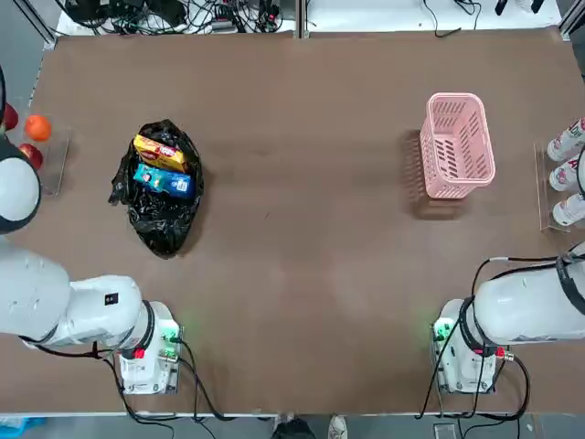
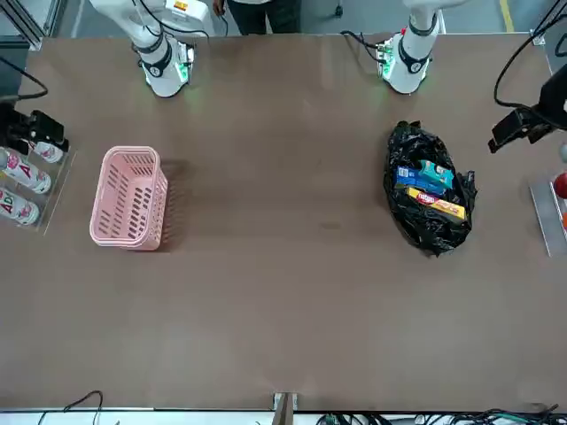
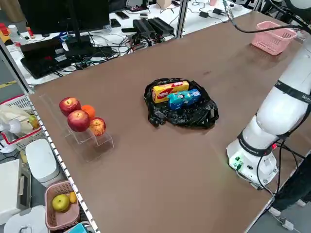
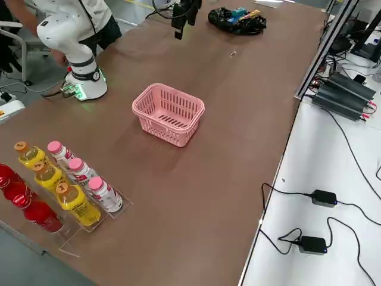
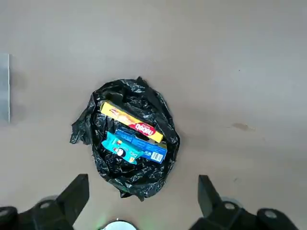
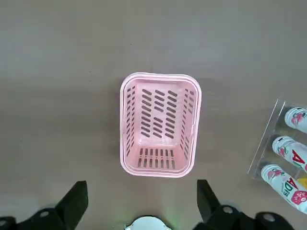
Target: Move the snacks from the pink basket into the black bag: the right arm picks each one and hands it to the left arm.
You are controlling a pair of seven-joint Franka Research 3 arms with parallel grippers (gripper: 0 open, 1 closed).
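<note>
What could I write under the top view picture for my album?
Snacks rest in the black bag, pink basket empty.

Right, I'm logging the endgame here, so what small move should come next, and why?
Probably none for the snacks: I'd just hold both arms back. The pink basket holds nothing, while the yellow packet, blue packet and teal packet lie in the black bag. The left claw and right claw are open and empty.
</note>
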